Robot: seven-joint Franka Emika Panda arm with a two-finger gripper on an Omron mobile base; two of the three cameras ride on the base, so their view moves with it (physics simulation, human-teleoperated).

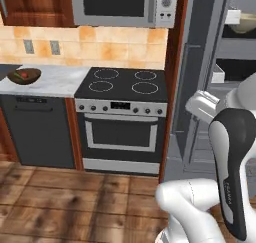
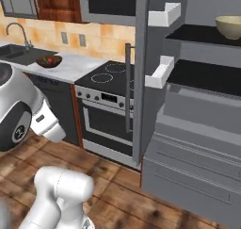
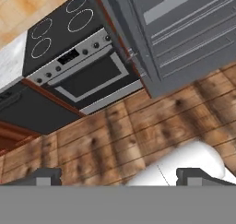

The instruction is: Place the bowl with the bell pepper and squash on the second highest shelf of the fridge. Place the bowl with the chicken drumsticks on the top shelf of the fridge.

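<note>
Currently the fridge [image 2: 188, 129] takes up the right half of the right base view, door swung open toward the stove, white door bins at upper centre, long bar handle [image 2: 127, 89] running vertically at centre frame. A cream bowl [image 2: 229, 26] sits on the uppermost dark shelf [image 2: 197, 33], upper right corner of that view; its contents cannot be made out. The shelf below it [image 2: 202, 75] is bare.

The stove [image 1: 122, 112] occupies centre frame in the left base view. To its left, the white counter [image 1: 55, 79] carries the dark bowl [image 1: 23, 76] at the far left edge, with a red chunk, read as the bell pepper [image 1: 24, 75], and something green beside it inside. The same bowl appears upper left in the right base view, just beside the sink.

The hand [image 3: 117, 176] points down at the wooden floor, fingers spread wide, nothing between them.

Key relation: the dark bowl lies well apart from the hand, beyond the stove, on the side away from the fridge. Judgement: the vegetable bowl is the remaining item; the base or arm must travel toward frame left of the left base view before any grasp. The bowl is round, so the approach axis is free.
</note>
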